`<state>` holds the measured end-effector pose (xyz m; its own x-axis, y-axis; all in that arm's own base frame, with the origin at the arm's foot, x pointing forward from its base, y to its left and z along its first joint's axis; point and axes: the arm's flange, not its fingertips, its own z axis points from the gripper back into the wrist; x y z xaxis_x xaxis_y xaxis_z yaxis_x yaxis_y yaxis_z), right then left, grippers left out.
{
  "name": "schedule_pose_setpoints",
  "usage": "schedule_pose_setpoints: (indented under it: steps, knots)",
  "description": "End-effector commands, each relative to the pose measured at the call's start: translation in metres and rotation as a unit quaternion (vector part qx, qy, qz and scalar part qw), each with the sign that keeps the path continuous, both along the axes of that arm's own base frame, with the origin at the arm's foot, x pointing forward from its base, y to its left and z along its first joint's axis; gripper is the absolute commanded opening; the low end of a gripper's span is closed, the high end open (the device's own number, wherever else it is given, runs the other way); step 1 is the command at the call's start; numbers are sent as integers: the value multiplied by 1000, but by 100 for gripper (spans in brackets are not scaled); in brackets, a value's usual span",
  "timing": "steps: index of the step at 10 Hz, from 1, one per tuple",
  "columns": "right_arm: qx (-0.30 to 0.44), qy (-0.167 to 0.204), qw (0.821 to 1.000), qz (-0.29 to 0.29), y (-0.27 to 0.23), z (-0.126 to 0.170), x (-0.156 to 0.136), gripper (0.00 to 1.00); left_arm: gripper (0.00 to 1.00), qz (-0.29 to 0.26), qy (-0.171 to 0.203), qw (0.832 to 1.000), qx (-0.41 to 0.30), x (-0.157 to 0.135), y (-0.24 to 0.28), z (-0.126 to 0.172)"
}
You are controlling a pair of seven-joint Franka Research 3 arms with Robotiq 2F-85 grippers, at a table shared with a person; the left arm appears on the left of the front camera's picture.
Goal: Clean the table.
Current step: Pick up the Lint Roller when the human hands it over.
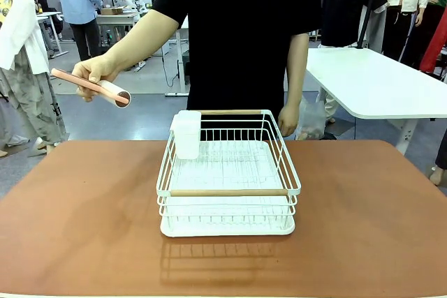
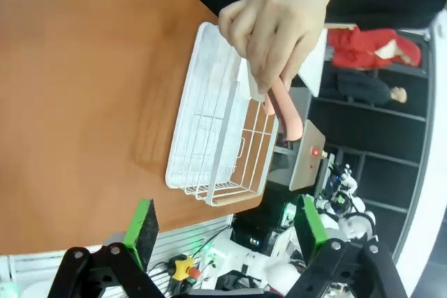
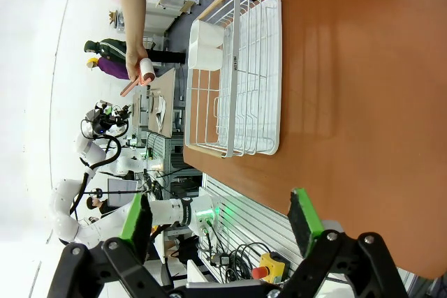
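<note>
The reddish-brown table (image 1: 84,207) carries a white wire rack (image 1: 227,192) at its middle. Across it, a person's hand (image 1: 94,69) holds a lint roller (image 1: 98,87) with a pink handle and a white roll in the air above the table's far left edge. My left gripper (image 2: 225,232) is open and empty, high above the table (image 2: 84,88), with the rack (image 2: 209,137) and the hand-held roller (image 2: 286,113) ahead of it. My right gripper (image 3: 220,218) is also open and empty, looking over the table (image 3: 363,88) at the rack (image 3: 237,82) and the roller (image 3: 140,75).
A white cup-shaped holder (image 1: 187,134) hangs in the rack's far left corner. The person's other hand (image 1: 288,120) hangs by the table's far edge. A smaller white table (image 1: 377,82) stands behind on the right. Bare tabletop lies to both sides of the rack.
</note>
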<state>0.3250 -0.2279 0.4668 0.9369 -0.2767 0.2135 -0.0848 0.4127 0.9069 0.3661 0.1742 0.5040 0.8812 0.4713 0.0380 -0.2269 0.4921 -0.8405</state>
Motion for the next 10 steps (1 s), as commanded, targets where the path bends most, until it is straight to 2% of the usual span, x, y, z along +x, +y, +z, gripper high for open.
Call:
schedule_pose_setpoints:
  steps: [1, 2, 4, 5, 7, 10]
  knots:
    - [5, -10, 1000, 1, -1, 4, -1, 100, 100, 18, 62, 997, 32, 2, -21, 26]
    - [5, -10, 1000, 1, -1, 4, -1, 100, 100, 39, 88, 995, 40, 5, -29, 32]
    - [5, -10, 1000, 1, -1, 4, -1, 100, 100, 79, 117, 989, 49, 4, -52, 45]
    - [5, -10, 1000, 1, -1, 4, -1, 100, 100, 104, 120, 987, 37, 7, -64, 52]
    - [5, -10, 1000, 1, -1, 4, -1, 100, 100, 119, 115, 986, 36, 11, -81, 64]
    - [5, -10, 1000, 1, -1, 4, -1, 100, 100, 118, 102, 987, 47, 14, -109, 58]
